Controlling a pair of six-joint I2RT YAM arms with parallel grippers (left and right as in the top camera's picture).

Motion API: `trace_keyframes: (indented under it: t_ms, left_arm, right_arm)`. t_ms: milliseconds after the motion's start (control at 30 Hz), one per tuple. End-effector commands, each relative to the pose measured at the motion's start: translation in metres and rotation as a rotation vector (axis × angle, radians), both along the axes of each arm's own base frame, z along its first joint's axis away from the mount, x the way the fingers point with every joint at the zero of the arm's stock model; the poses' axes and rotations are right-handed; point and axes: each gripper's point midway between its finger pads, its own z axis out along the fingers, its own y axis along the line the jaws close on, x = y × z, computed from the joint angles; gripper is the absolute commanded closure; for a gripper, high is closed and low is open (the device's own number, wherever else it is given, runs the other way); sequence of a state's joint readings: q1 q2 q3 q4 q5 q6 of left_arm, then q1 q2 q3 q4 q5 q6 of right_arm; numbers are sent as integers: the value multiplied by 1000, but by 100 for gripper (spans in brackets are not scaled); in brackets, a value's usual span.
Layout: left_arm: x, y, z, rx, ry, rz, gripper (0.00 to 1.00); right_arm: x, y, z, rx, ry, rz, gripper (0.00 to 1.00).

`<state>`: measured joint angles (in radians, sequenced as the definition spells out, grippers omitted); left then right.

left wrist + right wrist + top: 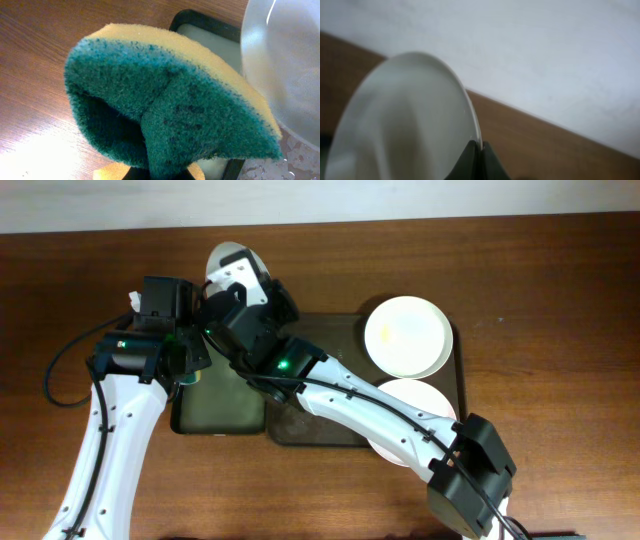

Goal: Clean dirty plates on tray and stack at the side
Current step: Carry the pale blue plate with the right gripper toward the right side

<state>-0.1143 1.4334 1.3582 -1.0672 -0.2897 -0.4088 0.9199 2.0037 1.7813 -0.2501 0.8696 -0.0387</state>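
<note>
My right gripper (238, 283) (479, 150) is shut on the rim of a white plate (226, 258) (405, 115) and holds it tilted up on edge above the table's far side. My left gripper (188, 352) (155, 172) is shut on a yellow sponge with a green scrub side (170, 105), close beside that plate, which shows wet at the right of the left wrist view (285, 65). The dark brown tray (310, 418) holds two more white plates: one at its far right (407, 335) with a faint yellowish smear, and one at its near right (425, 395) partly under my right arm.
A smaller dark green tray (215, 408) (200, 22) lies left of the brown tray, under my left gripper. Bare wooden table (540, 330) lies to the right and far left. A pale wall runs behind the table's far edge.
</note>
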Motion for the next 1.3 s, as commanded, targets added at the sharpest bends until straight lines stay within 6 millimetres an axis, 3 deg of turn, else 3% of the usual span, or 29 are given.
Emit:
trace_keyframes:
  t_ms: [0,533,667,767,867,1033,1100,1267]
  left_arm:
    - [-1,6,1,24,2,4,100]
    - [-1,6,1,25,3,4,100]
    - [-1,6,1,25,4,4,100]
    - [-1,6,1,25,4,5,100]
    - [-1,6,1,24,5,4,100]
    - [-1,6,1,24,4,4,100]
    - [-1,6,1,25,4,4,100]
    - [-1,6,1,24,3,4,100]
  right_arm:
    - [1,-2,28,-97,-67,12,96]
    - [3,11,27,-254,-65,145,96]
    - [-1,19,21,-214,-41,175,96]
    - [1,13,21,-146,-40,122,96]
    - [9,-10,24,-1,-57,-19,96]
    - [10,-7,14,36,-11,7,96]
    - [4,9,6,-21,27,112,96]
    - [-2,3,-8,70,85,55,96]
